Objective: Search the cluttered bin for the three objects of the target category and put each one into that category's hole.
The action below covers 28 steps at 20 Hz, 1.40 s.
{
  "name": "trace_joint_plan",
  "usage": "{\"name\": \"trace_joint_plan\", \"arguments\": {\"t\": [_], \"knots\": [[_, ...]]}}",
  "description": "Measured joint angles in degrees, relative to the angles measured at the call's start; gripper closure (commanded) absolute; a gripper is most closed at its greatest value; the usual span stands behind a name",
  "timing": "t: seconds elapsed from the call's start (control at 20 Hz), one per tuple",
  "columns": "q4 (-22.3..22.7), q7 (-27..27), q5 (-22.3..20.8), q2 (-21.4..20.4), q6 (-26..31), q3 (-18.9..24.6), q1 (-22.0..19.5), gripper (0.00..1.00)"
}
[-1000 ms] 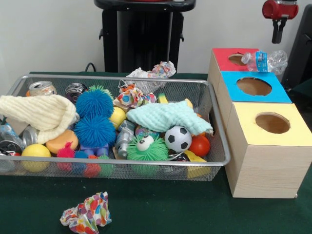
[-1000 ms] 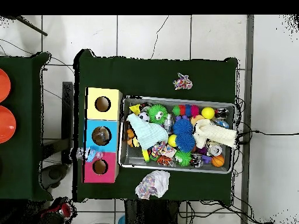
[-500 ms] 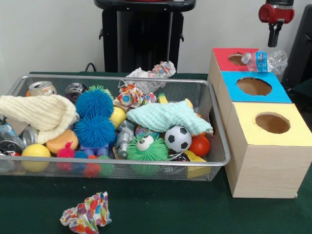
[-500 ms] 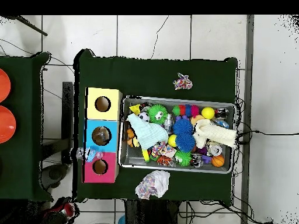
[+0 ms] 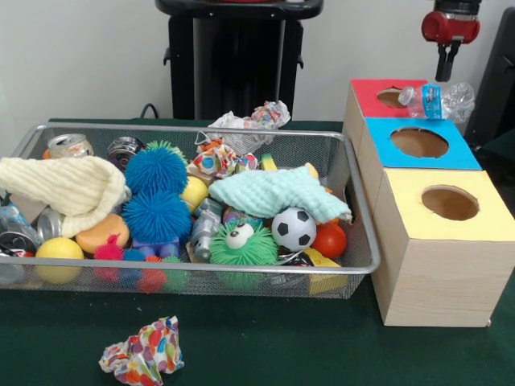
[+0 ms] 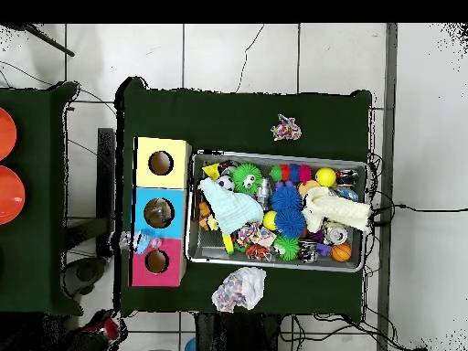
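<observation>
A crushed clear plastic bottle (image 5: 438, 100) with a blue label lies on the red-topped box (image 5: 368, 98), at the right edge beside its hole; in the overhead view the bottle (image 6: 135, 242) overhangs that box's (image 6: 156, 272) outer side. My gripper (image 5: 442, 71) hangs well behind the bottle, apart from it, with nothing in it. In the overhead view only its red body (image 6: 106, 328) shows, near the bottom edge. The wire bin (image 5: 364, 221) holds metal cans (image 5: 69, 145), blue spiky balls (image 5: 156, 170), a soccer ball (image 5: 294, 228), a mint towel (image 5: 269, 193) and a cream cloth (image 5: 68, 186).
A blue-topped box (image 5: 465, 154) and a yellow-topped box (image 5: 487, 217) stand in a row with the red one, right of the bin. One crumpled patterned paper (image 5: 143, 352) lies on the green cloth in front of the bin, another (image 5: 253, 119) behind it.
My gripper has lowered and shifted left in the front view, closer to the bottle's line. The bottle and the bin's contents have not moved.
</observation>
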Motion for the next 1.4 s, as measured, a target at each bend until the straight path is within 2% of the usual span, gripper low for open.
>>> {"name": "trace_joint_plan", "arguments": {"t": [1.4], "knots": [[-0.02, 0.0, 0.02, 3.45, -0.24, 0.01, 1.02, 1.0]]}}
